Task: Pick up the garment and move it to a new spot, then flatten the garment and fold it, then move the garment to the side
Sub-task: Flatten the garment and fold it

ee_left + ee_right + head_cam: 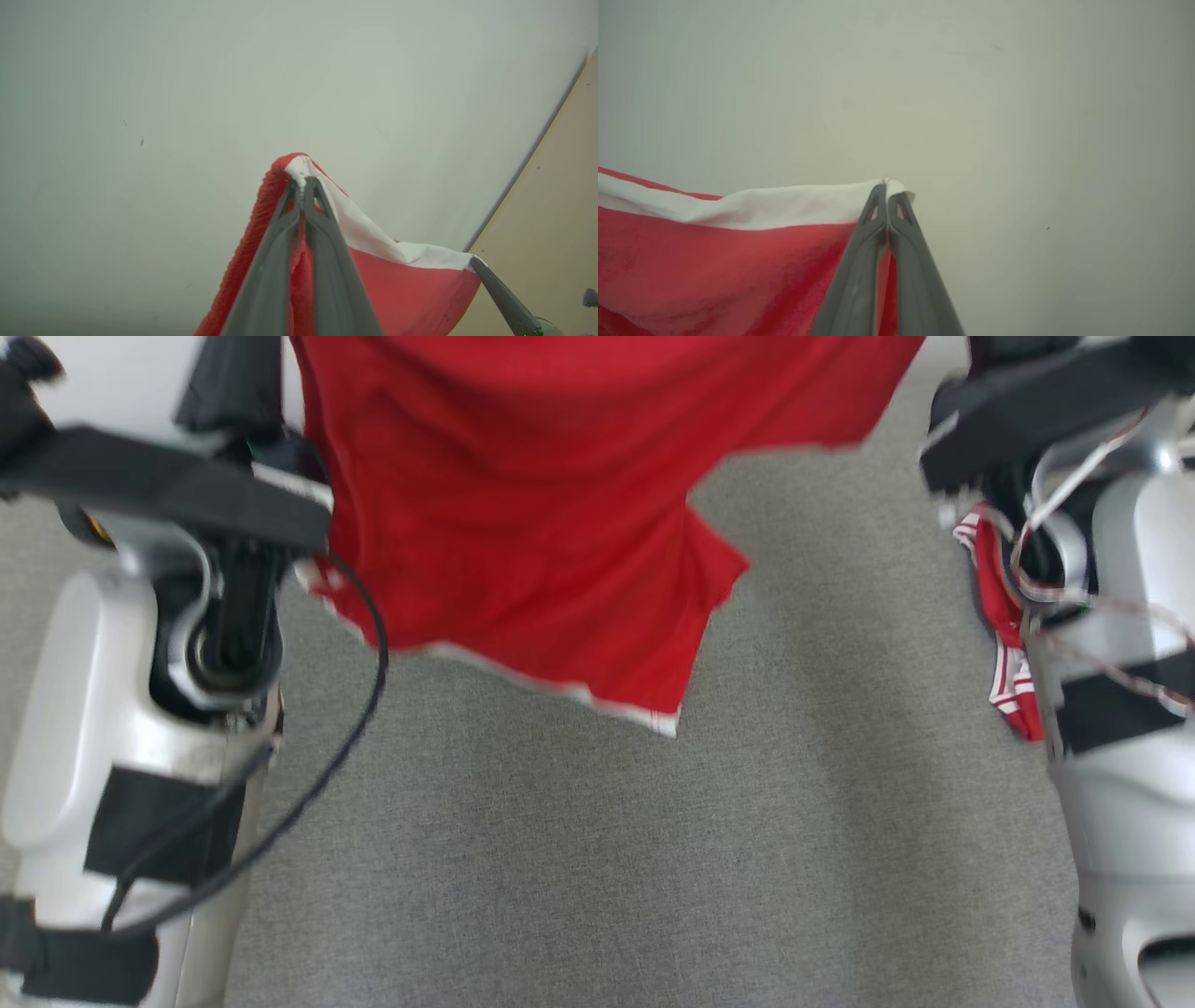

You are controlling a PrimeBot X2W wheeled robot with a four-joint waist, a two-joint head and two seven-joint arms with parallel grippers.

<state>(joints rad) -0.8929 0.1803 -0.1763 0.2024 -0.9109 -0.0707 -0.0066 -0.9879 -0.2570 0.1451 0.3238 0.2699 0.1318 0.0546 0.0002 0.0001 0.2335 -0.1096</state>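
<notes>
Suspended above the grey surface (597, 859), spread wide at far centre: red garment (523, 523). Pinched at one white-hemmed corner by the clenched left gripper (302, 186), at the other by the clenched right gripper (886, 189). Treat as light, soft and limp; expect sagging and swinging. Take hold at hem corners, keeping the top edge taut.

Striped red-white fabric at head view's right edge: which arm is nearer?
Right. The striped fabric hangs right beside the right arm, seemingly touching it; the left arm is across the view, beyond the red garment.
</notes>
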